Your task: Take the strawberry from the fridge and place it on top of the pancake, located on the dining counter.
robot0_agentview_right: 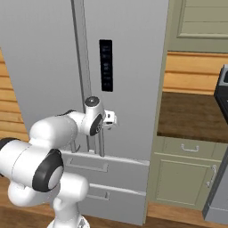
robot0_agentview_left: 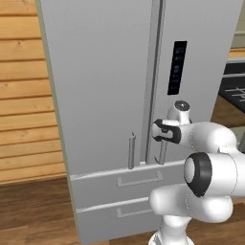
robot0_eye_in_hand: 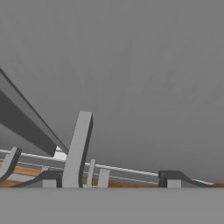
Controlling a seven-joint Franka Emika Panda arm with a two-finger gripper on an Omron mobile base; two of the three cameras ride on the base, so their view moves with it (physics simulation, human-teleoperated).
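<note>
At the fridge (robot0_agentview_left: 110, 86) front, doors shut, arm extended to the right door's vertical bar handle (robot0_agentview_left: 162, 152), near its upper end, just above the 2 bottom drawers (robot0_agentview_left: 129, 181). Step in hand, as I read it: getting a hold on that handle so the door can be opened, i.e. the very start of the task. In the hand view the gripper (robot0_eye_in_hand: 109, 183) has its 2 dark tips at the bottom edge with a gap between them, and the handle bar rises close by the left tip; whether the jaws are clamped on the bar or standing apart around it, I cannot tell. The base views show the hand (robot0_agentview_right: 107, 119) right at the handle, but the fingers are hidden behind the wrist. The left door's handle (robot0_agentview_left: 131, 150) is just beside, untouched. The strawberry is presumably inside behind the closed doors, nothing of it to point at; pancake and dining counter likewise are out of these shots. Next move calls for: confirm a firm pinch on the bar, then pull along the door's arc about the right-side hinge, not straight back, or the fingers may slip off the bar. The base likely needs room to back away as the door swings. Risk: the adjacent green-cabinet counter (robot0_agentview_right: 187, 120) to the right limits how far the door opens.
</note>
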